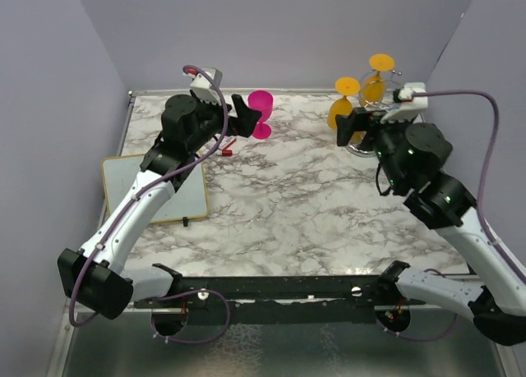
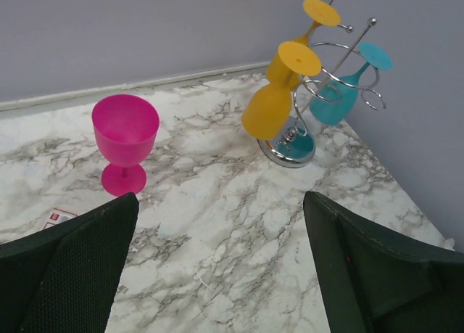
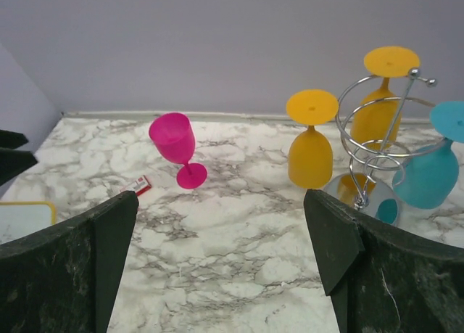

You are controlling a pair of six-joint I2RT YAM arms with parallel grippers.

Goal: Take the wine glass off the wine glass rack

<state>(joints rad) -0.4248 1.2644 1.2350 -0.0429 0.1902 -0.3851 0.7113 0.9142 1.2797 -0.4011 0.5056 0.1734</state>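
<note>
Pink wine glass (image 2: 125, 141) stood on marble (image 2: 210, 268), seemingly already off the wine glass rack (image 2: 274, 153), where three other glasses (image 2: 270, 109) hung; left gripper (image 2: 220, 224) and right gripper (image 3: 221, 224) gaped empty.

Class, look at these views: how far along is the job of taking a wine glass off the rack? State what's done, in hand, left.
Done, apparently: a pink glass stands upright on the marble table, off the rack. In hand: nothing; left tool and right tool are open and empty. Left: two yellow glasses and a teal glass hang on it.
</note>
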